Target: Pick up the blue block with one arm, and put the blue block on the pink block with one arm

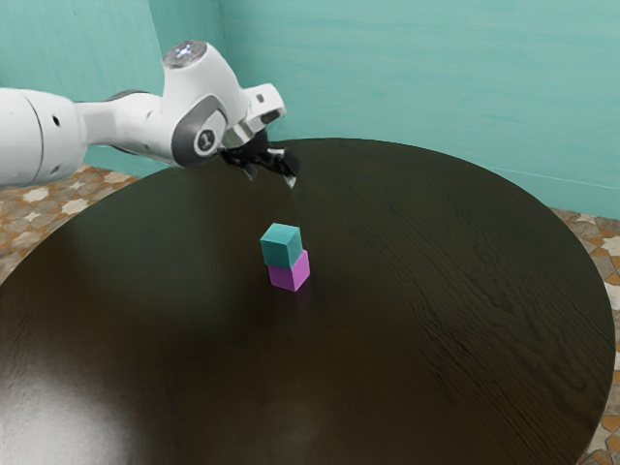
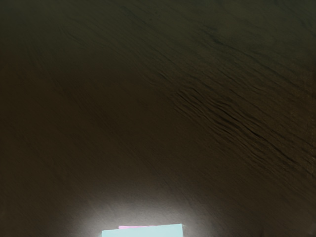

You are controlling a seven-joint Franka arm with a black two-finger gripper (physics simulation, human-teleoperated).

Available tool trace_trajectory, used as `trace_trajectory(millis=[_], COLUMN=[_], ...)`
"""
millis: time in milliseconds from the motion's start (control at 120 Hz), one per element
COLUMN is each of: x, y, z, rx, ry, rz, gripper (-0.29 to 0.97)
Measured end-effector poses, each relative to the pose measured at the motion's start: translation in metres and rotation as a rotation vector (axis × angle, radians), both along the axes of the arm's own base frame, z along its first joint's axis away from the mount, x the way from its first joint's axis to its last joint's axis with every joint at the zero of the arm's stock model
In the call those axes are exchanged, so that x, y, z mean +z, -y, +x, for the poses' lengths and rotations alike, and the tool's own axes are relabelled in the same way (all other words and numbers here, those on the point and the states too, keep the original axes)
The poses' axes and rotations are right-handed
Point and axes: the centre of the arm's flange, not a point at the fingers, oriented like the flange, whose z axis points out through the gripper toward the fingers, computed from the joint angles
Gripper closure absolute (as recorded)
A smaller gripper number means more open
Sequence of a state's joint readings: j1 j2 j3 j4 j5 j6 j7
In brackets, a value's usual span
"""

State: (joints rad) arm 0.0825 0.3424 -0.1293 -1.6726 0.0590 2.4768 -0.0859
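1. Blue block (image 1: 281, 243): sits on top of the pink block, slightly askew, near the table's middle. In the wrist view its top face (image 2: 142, 231) just shows at the bottom edge.
2. Pink block (image 1: 291, 272): stands on the table and carries the blue block.
3. Gripper (image 1: 271, 172): raised well above the stack, toward the exterior view's left. Fingers are spread and grasp nothing.
4. Table (image 1: 436, 291): round, dark wood.
5. Wall (image 1: 436, 68): teal.

Exterior: elevated side, most of table (image 1: 436, 291). Wrist: close overhead; shares blue block (image 2: 143, 232).
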Motion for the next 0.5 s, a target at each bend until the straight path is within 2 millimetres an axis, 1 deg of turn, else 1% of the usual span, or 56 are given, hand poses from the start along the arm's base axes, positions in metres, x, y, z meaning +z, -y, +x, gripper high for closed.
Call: trace_trajectory(millis=[67, 100, 167, 225, 275, 308, 333, 425, 500], x=[0.037, 0.053, 0.085, 0.12, 0.141, 0.145, 0.144, 0.133, 0.126], y=[0.004, 0.006, 0.005, 0.002, 0.001, 0.001, 0.0, -0.001, -0.002], z=[-0.011, -0.016, -0.032, -0.053, -0.072, -0.081, -0.087, -0.1, -0.107], rx=[-0.011, -0.016, -0.016, -0.007, -0.002, 0.0, 0.001, 0.005, 0.007], ry=[0.019, 0.019, -0.007, -0.048, -0.089, -0.123, -0.151, -0.247, -0.301], rz=[0.012, 0.018, 0.033, 0.042, 0.049, 0.053, 0.054, 0.06, 0.062], gripper=[0.03, 0.02, 0.02, 0.01, 0.01, 0.01, 0.01, 0.0, 0.0])
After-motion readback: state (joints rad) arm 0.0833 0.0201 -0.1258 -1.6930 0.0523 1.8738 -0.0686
